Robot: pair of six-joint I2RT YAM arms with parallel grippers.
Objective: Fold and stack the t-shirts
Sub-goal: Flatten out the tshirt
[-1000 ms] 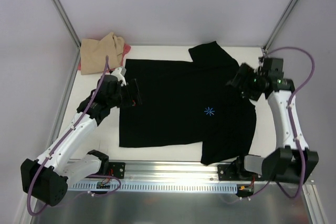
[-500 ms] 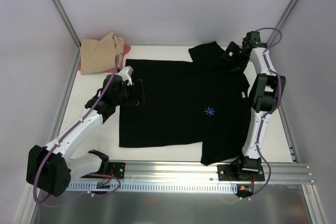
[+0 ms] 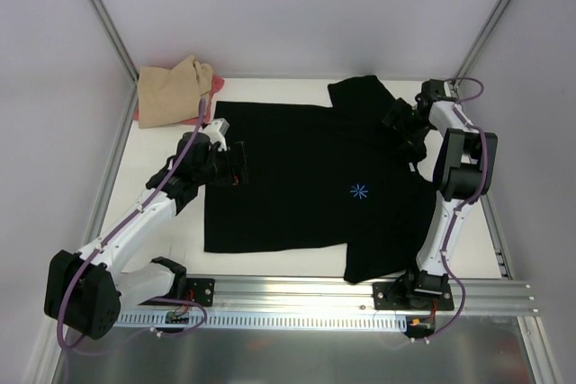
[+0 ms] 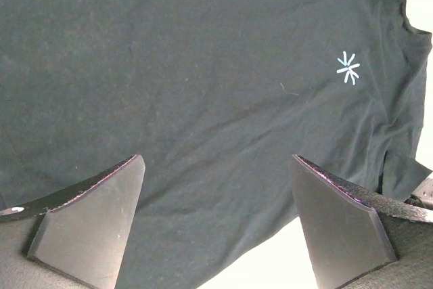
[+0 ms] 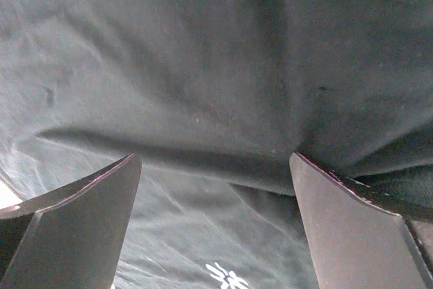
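The black t-shirt [image 3: 306, 195] lies spread flat on the white table [image 3: 288, 263], its light-blue starburst [image 3: 359, 191] facing up. A tan shirt [image 3: 169, 93] is bunched at the far left corner, with a pink-red one [image 3: 217, 85] peeking from under it. My left gripper [image 3: 236, 166] hovers open over the black shirt's left edge; in the left wrist view the cloth [image 4: 203, 65] and its edge run between the spread fingers of the gripper [image 4: 216, 167]. My right gripper [image 3: 401, 126] stands open over the shoulder by the far sleeve, and a cloth fold [image 5: 203, 157] lies across the gap in the gripper [image 5: 213, 160].
Metal frame posts [image 3: 101, 15] rise at the far left and far right corners. An aluminium rail [image 3: 297, 299] runs along the near edge with both arm bases on it. Bare white table [image 3: 468, 231] shows right of the shirt.
The right arm swung from the shirt's right side up to the far corner, then came down onto the shoulder by the far sleeve. The left gripper edged right over the shirt's edge.
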